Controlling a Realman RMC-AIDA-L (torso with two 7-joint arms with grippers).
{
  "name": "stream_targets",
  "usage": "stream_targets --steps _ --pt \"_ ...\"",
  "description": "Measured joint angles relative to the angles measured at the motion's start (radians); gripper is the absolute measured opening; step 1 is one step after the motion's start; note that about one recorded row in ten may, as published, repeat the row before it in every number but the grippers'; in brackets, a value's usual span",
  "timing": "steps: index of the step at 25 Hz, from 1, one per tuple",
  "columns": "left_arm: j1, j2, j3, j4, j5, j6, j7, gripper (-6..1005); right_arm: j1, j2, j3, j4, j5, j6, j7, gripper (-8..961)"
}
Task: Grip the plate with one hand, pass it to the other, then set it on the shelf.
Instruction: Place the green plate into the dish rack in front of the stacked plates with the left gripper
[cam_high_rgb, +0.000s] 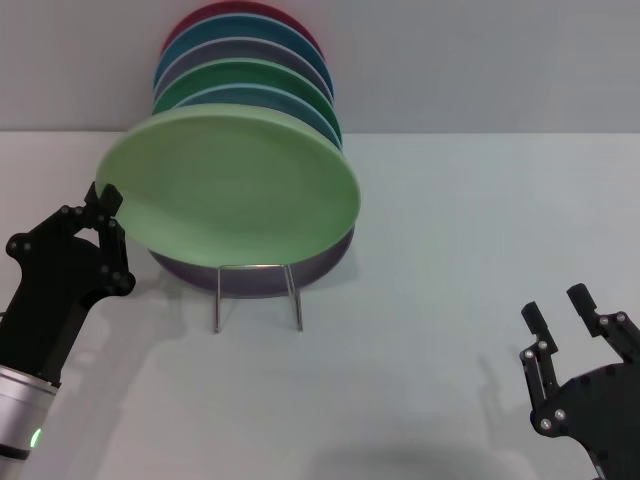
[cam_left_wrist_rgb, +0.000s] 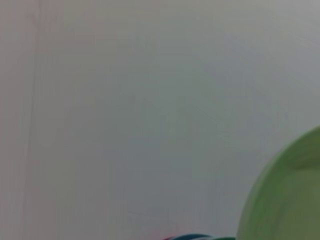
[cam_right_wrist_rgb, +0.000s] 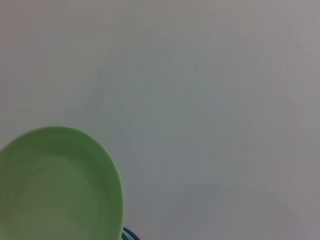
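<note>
Item: light-green plate (cam_high_rgb: 235, 195), up in front of the stacked plates (cam_high_rgb: 245, 70), not yet down on the wire shelf (cam_high_rgb: 258, 295), rim blurred, apparently unsettled. Left gripper (cam_high_rgb: 108, 205): at the plate's left edge, jaws nearly closed around the rim; whether they truly grip, cannot tell. Right gripper (cam_high_rgb: 565, 310): above the desk (cam_high_rgb: 470, 220), well apart, jaws spread, empty. Risk: released early, the plate may slide forward off the narrow rack.
</note>
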Motion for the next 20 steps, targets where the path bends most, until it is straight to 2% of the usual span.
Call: stream_targets --steps 8,20 --pt "-0.009 -0.001 0.020 0.055 0.001 -0.025 0.008 75 0.000 0.000 0.000 0.000 0.000 -0.001 -0.002 332" --pt "-0.018 -0.004 0.038 0.055 0.000 -0.134 0.031 84 0.005 0.002 0.003 0.000 0.002 0.005 -0.003 332"
